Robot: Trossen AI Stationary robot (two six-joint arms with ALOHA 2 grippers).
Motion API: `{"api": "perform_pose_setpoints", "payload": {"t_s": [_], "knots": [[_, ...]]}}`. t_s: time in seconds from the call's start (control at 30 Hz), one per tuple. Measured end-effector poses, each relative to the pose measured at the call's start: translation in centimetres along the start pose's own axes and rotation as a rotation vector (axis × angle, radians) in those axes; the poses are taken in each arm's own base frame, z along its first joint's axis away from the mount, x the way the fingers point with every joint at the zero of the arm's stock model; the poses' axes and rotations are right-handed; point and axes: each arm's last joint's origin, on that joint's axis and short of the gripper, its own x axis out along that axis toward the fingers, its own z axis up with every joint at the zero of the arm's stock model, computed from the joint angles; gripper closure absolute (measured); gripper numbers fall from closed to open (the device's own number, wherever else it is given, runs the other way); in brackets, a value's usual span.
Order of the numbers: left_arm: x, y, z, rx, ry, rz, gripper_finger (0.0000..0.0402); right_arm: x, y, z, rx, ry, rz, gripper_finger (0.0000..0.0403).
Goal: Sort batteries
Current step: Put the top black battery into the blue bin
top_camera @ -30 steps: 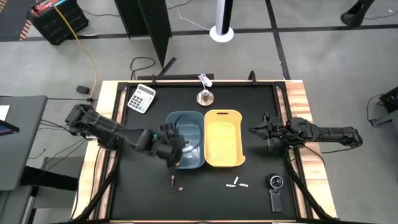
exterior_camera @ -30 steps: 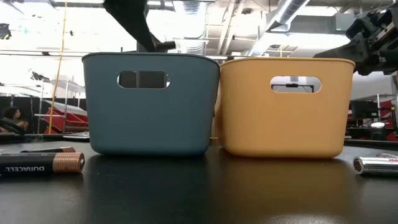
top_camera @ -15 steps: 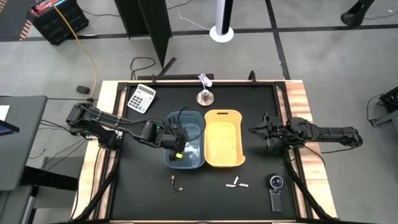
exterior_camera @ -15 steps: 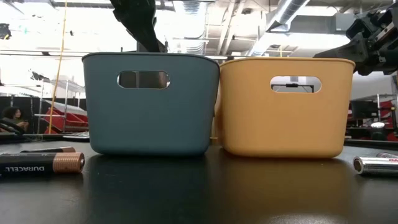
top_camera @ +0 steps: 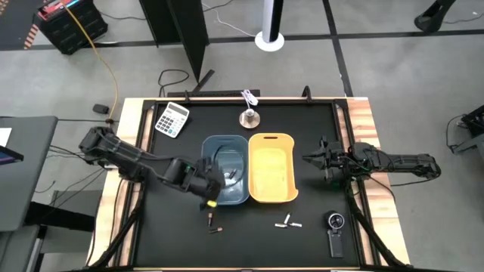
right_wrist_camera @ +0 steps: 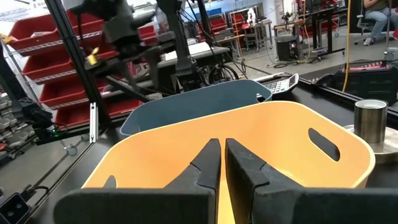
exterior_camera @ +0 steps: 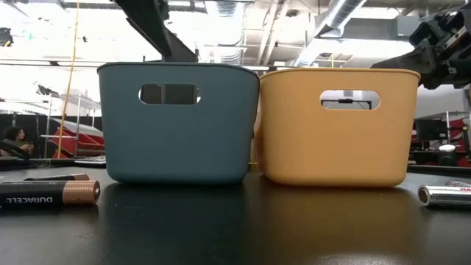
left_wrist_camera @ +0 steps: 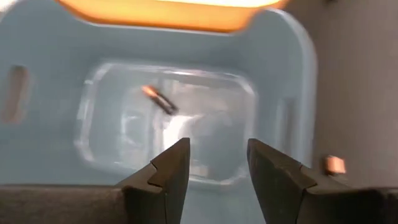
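The left gripper [top_camera: 210, 183] hangs at the lower left edge of the blue bin [top_camera: 214, 145] in the high view, a little left of frame centre; in the left wrist view its fingers [left_wrist_camera: 174, 168] stand moderately apart with nothing between them. One dark battery with a copper tip [left_wrist_camera: 158, 99] lies on the floor of the blue bin, so I judge a drop-off to be just done. Two more dark batteries [top_camera: 212, 223] lie on the black surface [top_camera: 302, 136] below that bin, and two silvery batteries [top_camera: 288, 223] lie below the yellow bin [top_camera: 261, 138], right of centre. The next move probably calls for the left gripper to swing down-frame to the dark pair, line its open fingers across one of them and pinch it cleanly, since the two lie near each other. The right gripper [top_camera: 308, 159] waits just right of the yellow bin, its fingers nearly closed and empty.
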Motion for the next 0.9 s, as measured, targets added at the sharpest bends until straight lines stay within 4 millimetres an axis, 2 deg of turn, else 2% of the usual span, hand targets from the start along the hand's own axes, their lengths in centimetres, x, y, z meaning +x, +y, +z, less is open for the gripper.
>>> {"api": "perform_pose_setpoints", "payload": {"t_s": [0.27, 0.37, 0.47, 0.67, 0.8, 0.9], "knots": [[-2.1, -5.7, -2.7, 0.007, -0.025, -0.127, 0.0244, 0.0, 0.0, 0.0, 0.0, 0.0, 0.0, 0.036], [-1.2, -7.8, -3.8, -0.04, -0.002, -0.11, 0.0244, 0.0, 0.0, 0.0, 0.0, 0.0, 0.0, 0.036], [0.5, -9.3, -4.6, -0.174, 0.05, -0.089, 0.0244, 0.0, 0.0, 0.0, 0.001, 0.0, 0.0, 0.036], [3.1, -10.9, -5.9, -0.372, 0.135, -0.029, 0.0244, 0.0, 0.0, 0.0, 0.001, 0.0, 0.0, 0.036], [3.6, -11.2, -6.8, -0.477, 0.174, 0.032, 0.0244, 0.0, 0.0, 0.0, 0.002, 0.0, 0.0, 0.036], [3.6, -10.9, -8.0, -0.576, 0.183, 0.146, 0.0244, 0.0, 0.0, 0.0, 0.002, 0.0, 0.0, 0.036]]}}
